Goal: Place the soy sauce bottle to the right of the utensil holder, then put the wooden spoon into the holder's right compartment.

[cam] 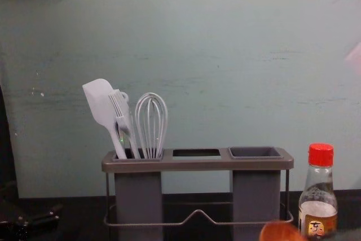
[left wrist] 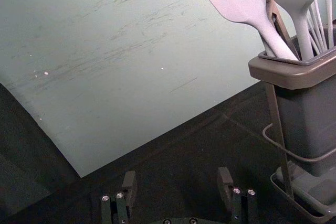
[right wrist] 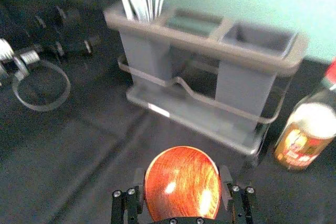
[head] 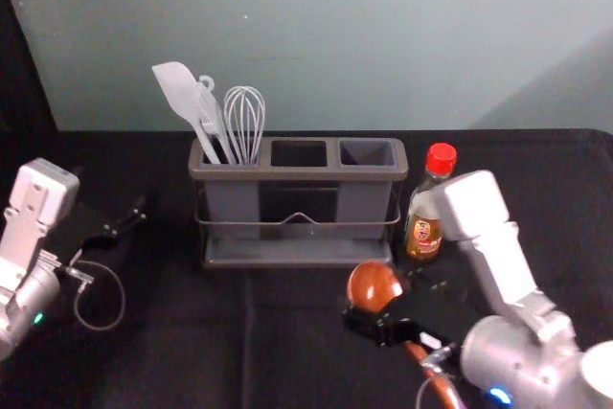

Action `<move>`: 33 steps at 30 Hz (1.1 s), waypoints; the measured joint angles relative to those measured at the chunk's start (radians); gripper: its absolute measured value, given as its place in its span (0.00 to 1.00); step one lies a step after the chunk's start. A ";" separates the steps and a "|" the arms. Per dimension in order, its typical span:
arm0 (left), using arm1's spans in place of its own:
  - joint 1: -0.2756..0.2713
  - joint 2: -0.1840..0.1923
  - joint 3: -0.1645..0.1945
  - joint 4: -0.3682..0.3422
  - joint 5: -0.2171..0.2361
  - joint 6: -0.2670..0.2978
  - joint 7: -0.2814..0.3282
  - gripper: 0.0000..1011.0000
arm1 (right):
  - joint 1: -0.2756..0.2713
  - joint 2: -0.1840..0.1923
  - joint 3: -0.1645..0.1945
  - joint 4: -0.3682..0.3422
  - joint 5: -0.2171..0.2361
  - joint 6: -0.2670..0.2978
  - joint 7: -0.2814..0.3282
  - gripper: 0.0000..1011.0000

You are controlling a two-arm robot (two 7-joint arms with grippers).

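So the wooden spoon (head: 374,286) is in front of the utensil holder (head: 297,175), toward its right half, with the right end effector (right wrist: 182,190) gripping it by the bowl. It's probably up off the worktop (head: 192,332), though the chest view cuts most of it off, so don't quote me. The handle trails away from the holder, so it looks like handle-first, bowl up is the way in.

For a clean drop, the arm should lift until the handle tip clears the holder's rim, swing the spoon upright over the right compartment (cam: 256,193), then lower straight and let go once the handle's well inside. Going in slanted could snag the rim or the wire rail (cam: 141,224) on the holder's front.

The soy sauce bottle (head: 422,227) is upright just right of the holder, so that side's tight; coming in from the front gives more room. The left end effector (left wrist: 177,184) is parked left of the holder, fingers spread and empty.
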 joint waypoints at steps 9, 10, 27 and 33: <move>0.000 0.000 0.000 0.000 0.000 0.000 0.000 1.00 | -0.135 -0.006 0.071 -0.098 -0.018 -0.244 -0.089 0.83; 0.000 0.000 0.000 0.000 0.000 0.000 0.000 1.00 | -0.143 -0.010 0.069 -0.102 -0.037 -0.263 -0.111 0.83; 0.000 0.000 0.000 0.000 0.000 0.000 0.000 1.00 | -0.258 -0.049 0.083 -0.153 -0.151 -0.676 -0.207 0.83; 0.000 0.000 0.000 0.000 0.000 0.000 0.000 1.00 | -0.262 -0.045 0.087 -0.153 -0.148 -0.704 -0.186 0.83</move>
